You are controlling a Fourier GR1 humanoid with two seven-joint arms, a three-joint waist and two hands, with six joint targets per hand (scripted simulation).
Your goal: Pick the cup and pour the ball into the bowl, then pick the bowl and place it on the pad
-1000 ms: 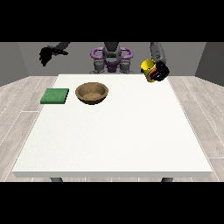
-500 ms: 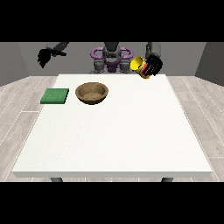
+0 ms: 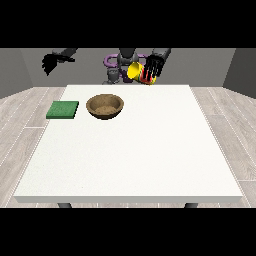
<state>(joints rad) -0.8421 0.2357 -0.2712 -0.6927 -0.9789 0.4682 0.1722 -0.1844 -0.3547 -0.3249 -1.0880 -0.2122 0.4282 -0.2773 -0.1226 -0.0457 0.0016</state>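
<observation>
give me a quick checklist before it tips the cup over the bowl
1. Cup held: ok, the hand at the view's right has its fingers curled round it, lifted off the table.
2. Cup over the bowl: not ok, the cup shows up and to the right of it, near the table's far edge.
3. Ball inside cup: cannot tell, no ball shows.
4. Bowl upright, ready to receive: ok, it sits on the table, opening up.
5. Pad free for later: ok, it lies left of the bowl with nothing on it.
6. Other hand out of the way: ok, raised at the far left, holding nothing.
</observation>
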